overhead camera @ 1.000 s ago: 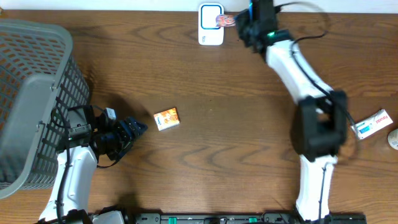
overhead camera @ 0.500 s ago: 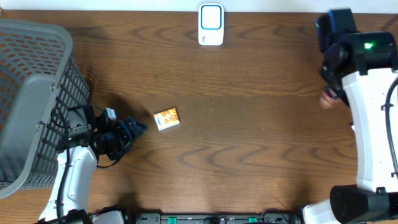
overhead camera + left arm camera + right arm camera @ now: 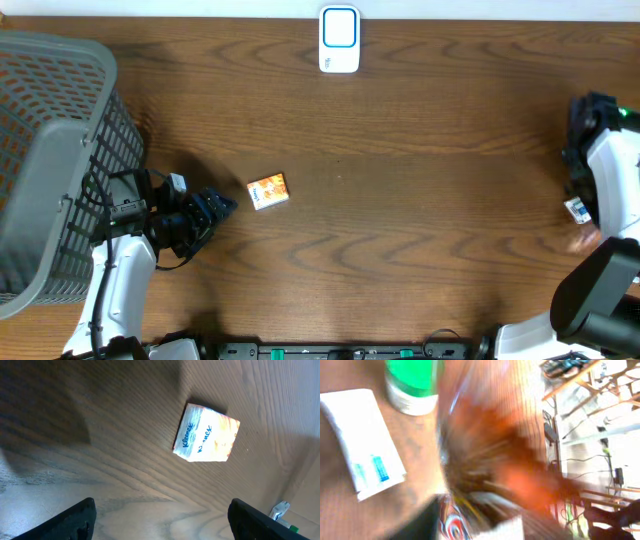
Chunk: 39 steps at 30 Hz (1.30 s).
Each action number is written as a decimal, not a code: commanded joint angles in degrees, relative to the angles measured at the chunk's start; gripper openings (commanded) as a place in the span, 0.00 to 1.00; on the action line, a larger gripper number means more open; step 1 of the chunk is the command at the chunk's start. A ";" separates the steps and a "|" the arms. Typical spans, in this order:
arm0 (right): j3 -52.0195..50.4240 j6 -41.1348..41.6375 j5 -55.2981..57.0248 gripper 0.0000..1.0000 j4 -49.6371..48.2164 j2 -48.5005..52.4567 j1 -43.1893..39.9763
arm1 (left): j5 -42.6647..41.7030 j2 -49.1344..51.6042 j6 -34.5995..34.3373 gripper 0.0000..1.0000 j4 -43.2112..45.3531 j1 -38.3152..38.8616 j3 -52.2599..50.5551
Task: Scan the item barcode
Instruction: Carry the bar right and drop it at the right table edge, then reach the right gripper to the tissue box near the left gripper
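The white barcode scanner stands at the table's back edge. My right arm is at the far right edge, and its gripper is hard to make out from overhead. In the right wrist view the gripper is heavily blurred. A colourful red and blue packet smears right at the jaws, and I cannot tell whether it is held. An orange tissue pack lies left of centre. My left gripper rests just left of it, open and empty.
A grey mesh basket fills the left side. Below the right wrist lie a white box with blue print and a green-capped bottle. Beyond the right table edge there is furniture and cabling.
My right arm has swung from the scanner at the back to the table's right edge, taking the colourful packet with it. The left arm and the tissue pack have not moved.
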State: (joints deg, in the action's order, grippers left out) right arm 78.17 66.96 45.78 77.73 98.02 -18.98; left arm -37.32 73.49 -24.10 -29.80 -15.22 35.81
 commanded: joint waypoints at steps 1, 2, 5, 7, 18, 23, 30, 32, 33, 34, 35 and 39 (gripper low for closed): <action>2.58 -3.58 -2.03 0.82 -1.09 -0.59 -0.90 | 0.57 -0.57 0.50 0.85 0.07 -0.42 0.90; 4.22 -6.36 -4.35 0.88 -1.27 -0.59 -0.72 | 0.57 -0.57 0.50 0.85 0.07 -0.42 0.90; 10.25 -16.90 -16.48 0.99 -1.88 -0.59 0.83 | 0.57 -0.57 0.50 0.85 0.07 -0.42 0.90; 13.77 -22.03 -25.99 0.99 -1.62 -0.59 2.97 | 0.57 -0.57 0.50 0.85 0.07 -0.42 0.90; 13.94 -28.37 -41.35 0.99 -15.67 -0.39 37.03 | 0.57 -0.57 0.50 0.85 0.07 -0.42 0.90; 9.09 -28.74 -41.16 0.99 -27.43 -0.39 49.33 | 0.57 -0.57 0.50 0.85 0.07 -0.42 0.90; 1.51 -23.80 -43.56 0.99 -37.77 1.62 57.75 | -1.07 -0.57 -1.16 0.85 -0.09 -0.42 0.92; 0.61 -25.70 -44.96 0.99 -40.04 2.89 59.49 | -6.29 -0.59 3.19 0.85 2.95 -0.46 0.92; 0.50 -27.28 -45.03 0.99 -41.03 3.72 60.57 | -9.27 -0.70 7.43 0.85 5.25 -0.26 1.11; 0.50 -28.70 -44.98 0.99 -41.99 4.59 61.59 | -10.12 -0.96 9.27 0.85 6.14 -0.07 1.40; 0.50 -29.94 -44.81 0.99 -43.06 5.42 62.47 | -9.90 -1.20 10.43 0.85 6.27 0.13 1.84; 0.50 -32.30 -43.60 0.99 -46.86 8.96 64.94 | -9.49 -3.48 20.96 0.85 3.76 1.36 4.28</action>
State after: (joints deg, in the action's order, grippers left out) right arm 79.20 37.80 1.45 31.77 104.95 44.38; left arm -44.93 72.64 -14.13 -24.93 -14.63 36.88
